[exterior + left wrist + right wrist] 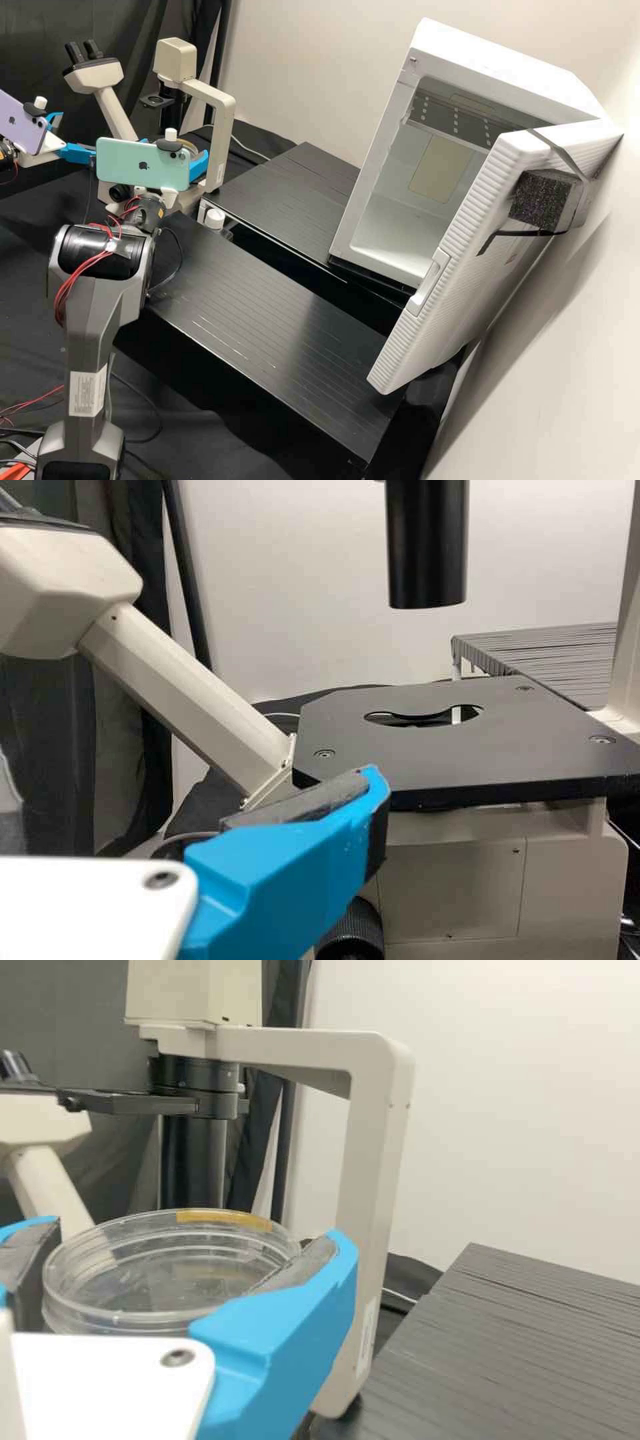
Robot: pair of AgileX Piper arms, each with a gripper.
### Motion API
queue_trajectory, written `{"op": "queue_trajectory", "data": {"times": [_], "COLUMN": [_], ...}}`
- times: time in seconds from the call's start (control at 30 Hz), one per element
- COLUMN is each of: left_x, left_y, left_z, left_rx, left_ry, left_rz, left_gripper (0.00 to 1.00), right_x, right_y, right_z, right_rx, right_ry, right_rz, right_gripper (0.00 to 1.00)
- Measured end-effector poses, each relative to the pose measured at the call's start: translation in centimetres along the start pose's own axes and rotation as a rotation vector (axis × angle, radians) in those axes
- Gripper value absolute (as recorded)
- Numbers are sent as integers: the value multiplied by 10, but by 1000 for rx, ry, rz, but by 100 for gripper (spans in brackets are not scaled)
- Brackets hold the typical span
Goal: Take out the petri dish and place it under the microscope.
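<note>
The microscope [222, 137] stood left, the cabinet [497, 60] right.
One platform [287, 200] lay between them, another platform [267, 313] nearer me; the cabinet's door [460, 307] stood open from its right side, and the petri dish [150, 1290] was in the right gripper [175, 145], before the microscope.

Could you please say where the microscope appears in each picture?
High view: upper left; microscope left of the open white cabinet.
Left wrist view: its black stage lies beneath a dark cylinder.
Right wrist view: behind the petri dish.
Shared landmark: the slanting pale eyepiece tube.
</note>
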Motion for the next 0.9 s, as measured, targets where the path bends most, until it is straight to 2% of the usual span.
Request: {"op": "queue_trajectory", "data": {"times": [0.17, 0.3, 0.73, 0.9], "left_x": [0, 0, 0, 0], "left_y": [0, 0, 0, 0], "left_z": [0, 0, 0, 0], "left_rx": [0, 0, 0, 0], "left_ry": [0, 0, 0, 0], "left_rz": [0, 0, 0, 0], "left_gripper": [100, 100, 100, 100], "right_x": [26, 40, 76, 91], "right_y": [-8, -17, -65, -69], "right_z": [-2, 2, 6, 9], "right_rx": [-6, 12, -94, -100], "right_ry": [-22, -46, -82, -98], "right_rz": [-14, -34, -148, -116], "right_gripper": [0, 0, 0, 0]}}
